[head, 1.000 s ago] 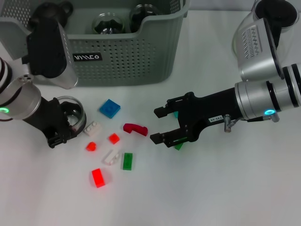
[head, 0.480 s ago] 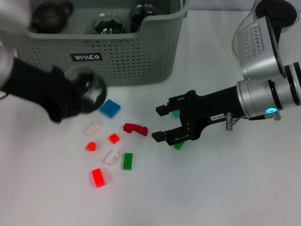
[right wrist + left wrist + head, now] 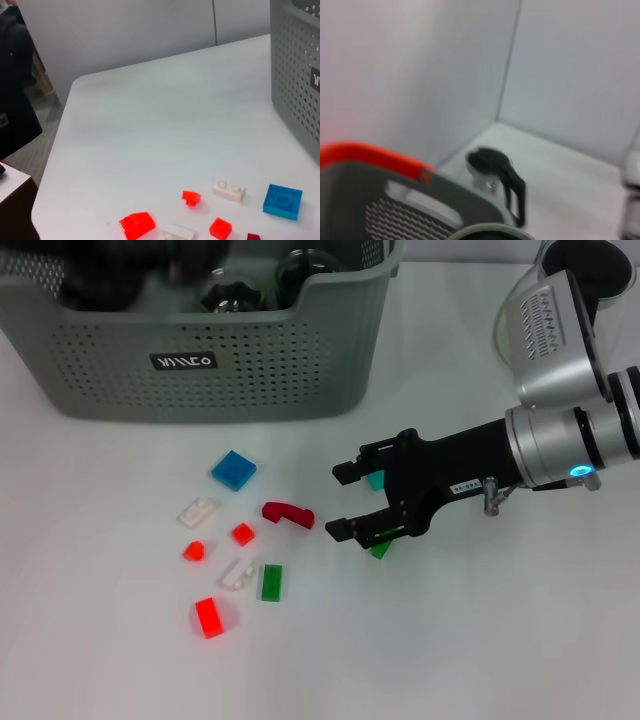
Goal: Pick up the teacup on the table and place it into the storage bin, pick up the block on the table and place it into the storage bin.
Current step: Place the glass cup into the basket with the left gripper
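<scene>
White tabletop: released right tool (image 3: 338,502) just beside dark-red block (image 3: 287,513).

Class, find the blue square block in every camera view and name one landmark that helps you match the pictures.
Head view: blue block lies on the table in front of the storage bin, nearest the white block.
Left wrist view: not in it.
Right wrist view: blue block lies beside the white block.
Shared landmark: the storage bin's perforated wall.
</scene>
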You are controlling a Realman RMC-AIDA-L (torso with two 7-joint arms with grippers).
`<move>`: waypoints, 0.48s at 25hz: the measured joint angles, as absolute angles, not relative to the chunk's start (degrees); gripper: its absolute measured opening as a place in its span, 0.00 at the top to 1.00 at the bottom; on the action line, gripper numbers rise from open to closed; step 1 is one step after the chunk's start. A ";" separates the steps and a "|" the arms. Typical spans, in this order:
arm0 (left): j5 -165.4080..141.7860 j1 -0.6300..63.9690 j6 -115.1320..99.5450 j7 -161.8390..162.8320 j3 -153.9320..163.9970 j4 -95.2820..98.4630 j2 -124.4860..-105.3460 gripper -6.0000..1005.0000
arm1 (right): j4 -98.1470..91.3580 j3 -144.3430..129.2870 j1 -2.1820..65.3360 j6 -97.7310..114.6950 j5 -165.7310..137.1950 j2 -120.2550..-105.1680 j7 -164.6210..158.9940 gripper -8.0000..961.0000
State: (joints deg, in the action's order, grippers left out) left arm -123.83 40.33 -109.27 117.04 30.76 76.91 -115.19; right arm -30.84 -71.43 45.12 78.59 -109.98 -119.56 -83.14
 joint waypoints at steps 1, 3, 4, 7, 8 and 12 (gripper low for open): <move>-123.83 40.33 -109.27 117.04 30.76 76.92 -115.19 0.90 | -30.84 -71.43 45.12 78.59 -109.98 -119.56 -83.14 0.21; -124.84 42.02 -104.83 117.27 31.93 73.81 -114.15 0.90 | -30.93 -71.43 45.11 78.68 -110.03 -119.57 -83.14 0.21; -125.58 42.72 -102.50 117.30 32.81 72.24 -113.81 0.90 | -30.97 -71.40 45.10 78.73 -110.04 -119.58 -83.14 0.21; -128.80 44.42 -92.23 118.32 36.09 66.80 -113.08 0.89 | -31.05 -71.36 45.25 78.87 -110.05 -119.55 -83.15 0.21; -130.00 44.82 -89.07 119.01 37.04 65.55 -113.02 0.89 | -31.08 -71.42 45.36 78.95 -110.05 -119.51 -83.18 0.21; -135.43 46.26 -77.61 122.23 41.16 61.38 -113.07 0.88 | -31.14 -71.31 45.59 79.16 -110.05 -119.33 -83.29 0.21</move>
